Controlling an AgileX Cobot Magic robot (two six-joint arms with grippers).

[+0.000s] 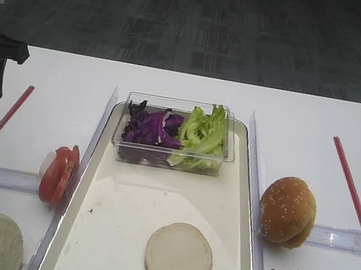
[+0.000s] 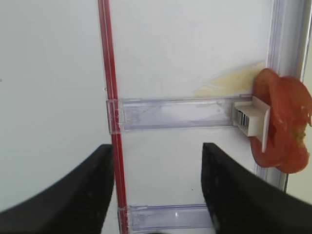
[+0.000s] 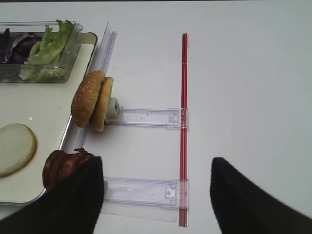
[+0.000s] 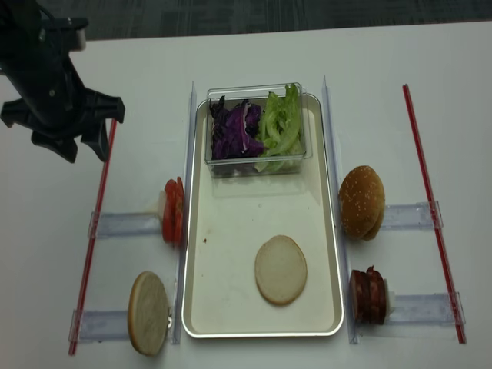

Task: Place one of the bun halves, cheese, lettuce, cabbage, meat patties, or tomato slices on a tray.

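One bun half [image 4: 280,269] lies flat on the tray [image 4: 231,307]; a second [image 4: 148,312] stands outside its left rim (only the overhead view shows it whole). The left gripper [image 2: 157,185] and the right gripper [image 3: 156,195] both gape, empty.

left gripper [image 2: 156,187]: spread, empty | tomato slices [image 2: 281,122]: on edge, right | red strip [image 2: 111,97]: left

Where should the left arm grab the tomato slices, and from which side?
Grip the tomato slices across their flat outer faces near the top rim, coming from above. They stand on edge against the tray rim, with a white holder block at their left.
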